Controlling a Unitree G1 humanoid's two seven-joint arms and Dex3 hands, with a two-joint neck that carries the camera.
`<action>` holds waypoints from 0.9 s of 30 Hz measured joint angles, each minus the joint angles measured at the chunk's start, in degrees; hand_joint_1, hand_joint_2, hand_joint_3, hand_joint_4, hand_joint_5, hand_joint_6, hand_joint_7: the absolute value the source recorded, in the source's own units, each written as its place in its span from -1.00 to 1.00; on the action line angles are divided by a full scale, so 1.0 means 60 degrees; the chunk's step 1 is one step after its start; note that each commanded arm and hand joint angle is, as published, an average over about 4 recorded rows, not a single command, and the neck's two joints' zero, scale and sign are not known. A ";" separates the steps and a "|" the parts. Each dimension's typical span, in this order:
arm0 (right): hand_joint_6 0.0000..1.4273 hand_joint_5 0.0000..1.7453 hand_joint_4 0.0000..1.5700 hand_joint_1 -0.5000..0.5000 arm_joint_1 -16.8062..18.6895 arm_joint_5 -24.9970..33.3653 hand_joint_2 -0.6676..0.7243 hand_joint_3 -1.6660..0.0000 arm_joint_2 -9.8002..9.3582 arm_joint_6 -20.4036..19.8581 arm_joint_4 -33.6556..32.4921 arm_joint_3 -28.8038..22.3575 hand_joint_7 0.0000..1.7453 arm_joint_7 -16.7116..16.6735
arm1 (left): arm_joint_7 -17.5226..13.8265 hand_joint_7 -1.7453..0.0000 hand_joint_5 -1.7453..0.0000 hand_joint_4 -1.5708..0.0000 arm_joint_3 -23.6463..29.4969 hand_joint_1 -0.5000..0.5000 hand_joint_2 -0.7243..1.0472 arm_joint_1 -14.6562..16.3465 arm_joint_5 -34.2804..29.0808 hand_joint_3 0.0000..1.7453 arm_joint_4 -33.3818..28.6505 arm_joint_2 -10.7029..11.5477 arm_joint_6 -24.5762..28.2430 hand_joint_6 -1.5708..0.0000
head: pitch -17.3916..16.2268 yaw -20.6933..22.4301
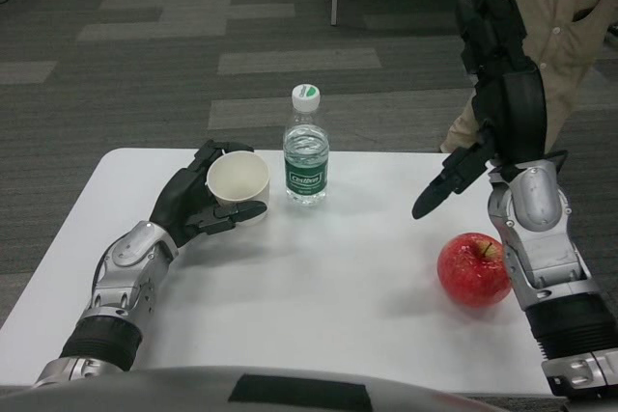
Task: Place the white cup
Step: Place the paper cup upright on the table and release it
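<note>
The white cup is a small paper cup, tipped so its open mouth faces me, left of the table's middle. My left hand grips it from the left, fingers wrapped around its side and under its rim. Whether its base touches the table I cannot tell. My right hand is raised high above the table's right side, fingers close together and pointing up, thumb pointing down to the left, holding nothing.
A clear water bottle with a green label and white cap stands upright just right of the cup. A red apple lies on the white table beside my right forearm. A person in beige clothing stands beyond the far right corner.
</note>
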 measured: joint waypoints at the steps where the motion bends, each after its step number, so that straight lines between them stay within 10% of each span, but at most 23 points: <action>1: -1.00 -1.00 -1.00 -0.33 0.0000 0.0000 1.00 1.00 0.0000 0.0000 -0.0001 0.0000 -0.92 0.0000 | 0.0000 -0.78 -0.06 1.00 0.0000 -0.42 1.00 0.0001 -0.0002 -0.90 0.0004 0.0000 -0.0004 0.91 | 0.0002 0.0008; 27: -1.00 -1.00 -1.00 -0.33 0.0127 0.0000 1.00 1.00 0.0001 0.0000 -0.0177 0.0001 -0.92 0.0000 | 0.0000 -0.28 -0.06 1.00 0.0004 -0.96 1.00 0.0300 -0.0073 -0.90 0.0046 -0.0001 -0.0228 1.00 | -0.0026 0.0114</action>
